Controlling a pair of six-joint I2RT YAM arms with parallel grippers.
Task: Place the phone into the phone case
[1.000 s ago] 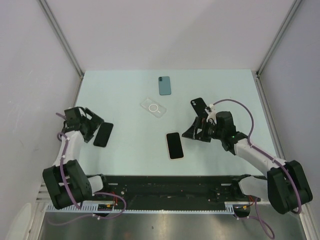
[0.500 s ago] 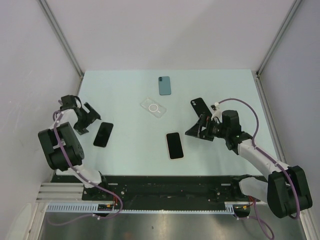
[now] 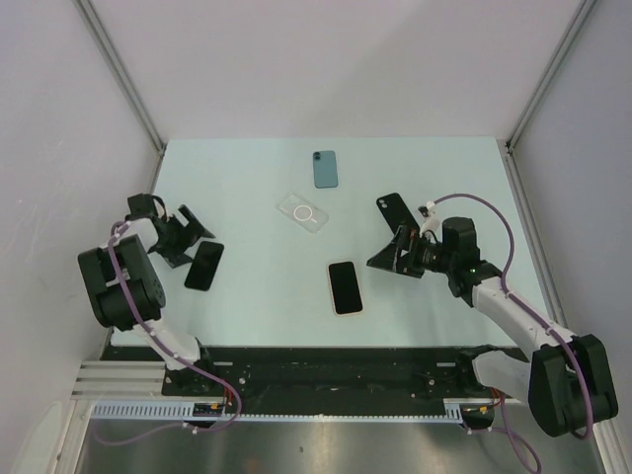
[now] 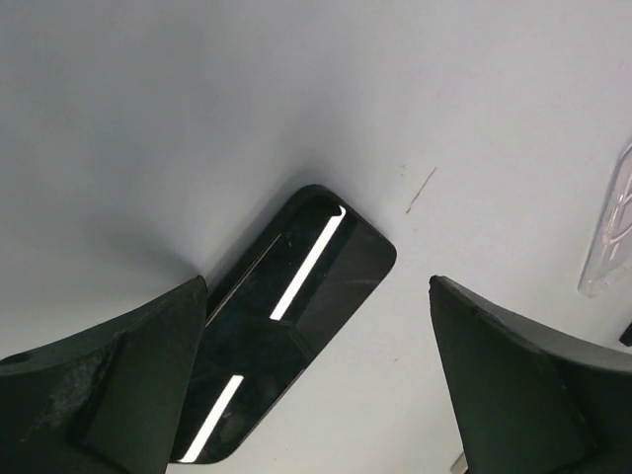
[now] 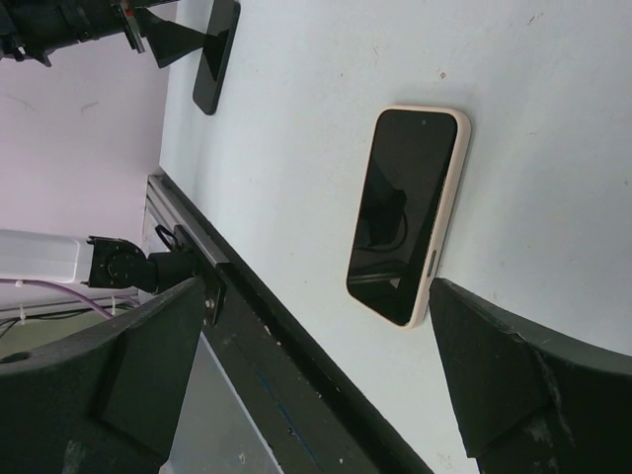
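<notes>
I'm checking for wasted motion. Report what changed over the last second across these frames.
The left arm's elbow swung away from the near edge, while the left gripper only shifted slightly beside the black phone. The right gripper rose slightly. Both stay open; nothing gripped or released. The black phone, cream-edged phone, teal phone and clear case stayed put.

Pale mint-green flat table point(image 3: 247, 178): matte top, thin brown scratch point(image 4: 420, 190) on its surface. Teal rectangular phone-shaped slab point(image 3: 325, 170) lies flat at table's far middle, long side running away from table's near edge. Grey-white walls point(image 3: 326, 59) enclose table at far, left and right sides. Slanted aluminium posts point(image 3: 119, 74) rise from table's far corners. Black metal rail point(image 3: 326, 367) along table's near edge. White slotted cable duct point(image 3: 326, 413) just outside that edge, brushed steel sheet point(image 3: 326, 449) further out.
</notes>
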